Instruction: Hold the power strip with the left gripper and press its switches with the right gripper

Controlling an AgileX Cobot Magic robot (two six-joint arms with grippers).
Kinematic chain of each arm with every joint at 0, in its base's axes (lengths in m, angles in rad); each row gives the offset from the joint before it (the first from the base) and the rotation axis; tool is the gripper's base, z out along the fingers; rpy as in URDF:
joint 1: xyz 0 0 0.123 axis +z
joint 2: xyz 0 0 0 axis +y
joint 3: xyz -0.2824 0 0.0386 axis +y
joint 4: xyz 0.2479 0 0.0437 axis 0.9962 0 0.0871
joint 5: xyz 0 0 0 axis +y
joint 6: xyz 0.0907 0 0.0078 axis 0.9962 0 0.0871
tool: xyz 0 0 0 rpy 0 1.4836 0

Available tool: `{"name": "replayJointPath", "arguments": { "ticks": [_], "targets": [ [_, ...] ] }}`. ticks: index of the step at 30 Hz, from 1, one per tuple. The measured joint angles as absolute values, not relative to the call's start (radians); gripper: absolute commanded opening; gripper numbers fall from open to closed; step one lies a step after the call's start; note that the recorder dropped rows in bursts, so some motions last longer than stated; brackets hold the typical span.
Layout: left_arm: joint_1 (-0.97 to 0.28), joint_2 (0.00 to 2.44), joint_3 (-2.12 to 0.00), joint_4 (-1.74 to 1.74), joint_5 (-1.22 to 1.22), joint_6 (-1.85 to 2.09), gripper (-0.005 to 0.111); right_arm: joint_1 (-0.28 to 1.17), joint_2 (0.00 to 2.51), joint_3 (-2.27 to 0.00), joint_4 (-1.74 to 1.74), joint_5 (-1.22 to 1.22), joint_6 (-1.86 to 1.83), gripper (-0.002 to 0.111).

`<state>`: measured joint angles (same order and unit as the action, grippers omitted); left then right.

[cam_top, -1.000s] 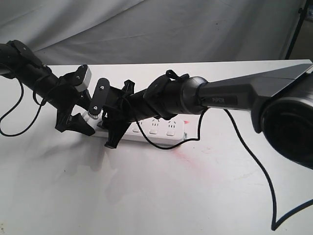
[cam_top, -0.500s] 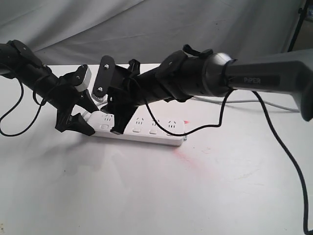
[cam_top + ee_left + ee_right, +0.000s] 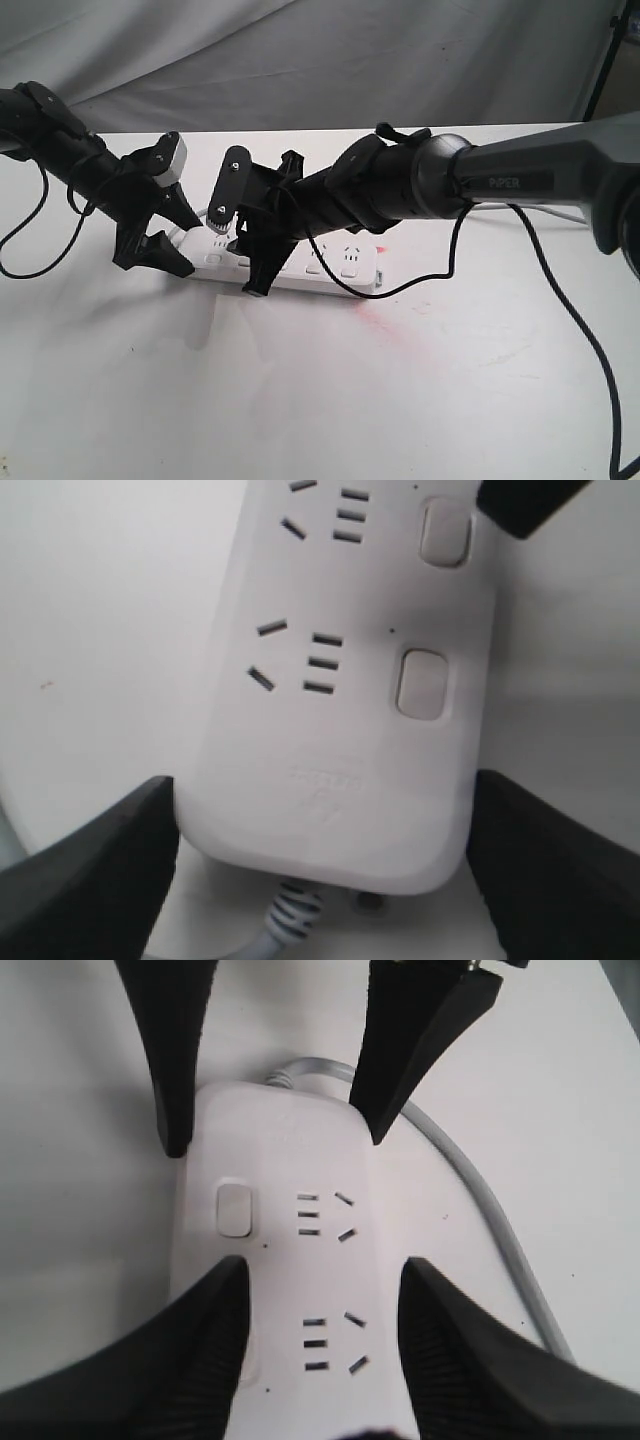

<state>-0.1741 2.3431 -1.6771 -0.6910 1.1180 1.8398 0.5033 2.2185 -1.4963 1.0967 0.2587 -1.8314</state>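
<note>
The white power strip (image 3: pixel 345 262) lies on the white table (image 3: pixel 300 400). My left gripper (image 3: pixel 185 243) holds its cord end; in the left wrist view its fingers (image 3: pixel 90 880) touch both sides of the power strip (image 3: pixel 340 780). My right gripper (image 3: pixel 250 262) hangs over the strip, open. In the right wrist view the right gripper (image 3: pixel 322 1265) has one fingertip (image 3: pixel 215 1320) resting over the second switch, half hiding it. The first switch (image 3: pixel 232 1210) is uncovered. Two switches (image 3: pixel 421 683) show in the left wrist view.
The strip's grey cord (image 3: pixel 480 1210) curves away over the table. A black cable (image 3: pixel 560 330) loops from the right arm across the table's right side. A pink stain (image 3: pixel 380 320) marks the table before the strip. Grey cloth (image 3: pixel 350 60) hangs behind.
My right gripper lifted off the strip's left end, shifted a little to the right along it, and came down again over the second switch. The left gripper has kept its hold.
</note>
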Motion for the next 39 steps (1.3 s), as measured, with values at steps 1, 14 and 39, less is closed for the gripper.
{"name": "replayJointPath", "arguments": {
  "ticks": [1, 14, 39],
  "targets": [
    [-0.174, 2.343, -1.677, -0.691, 1.118, 1.840, 0.069, 0.503, 2.221, -1.496, 1.097, 0.256, -1.831, 0.044],
    [-0.174, 2.343, -1.677, -0.691, 1.118, 1.840, 0.069, 0.503, 2.227, -1.496, 1.101, 0.246, -1.848, 0.044],
    [-0.174, 2.343, -1.677, -0.691, 1.118, 1.840, 0.069, 0.503, 2.244, -1.496, 1.101, 0.222, -1.873, 0.044]
  ]
}}
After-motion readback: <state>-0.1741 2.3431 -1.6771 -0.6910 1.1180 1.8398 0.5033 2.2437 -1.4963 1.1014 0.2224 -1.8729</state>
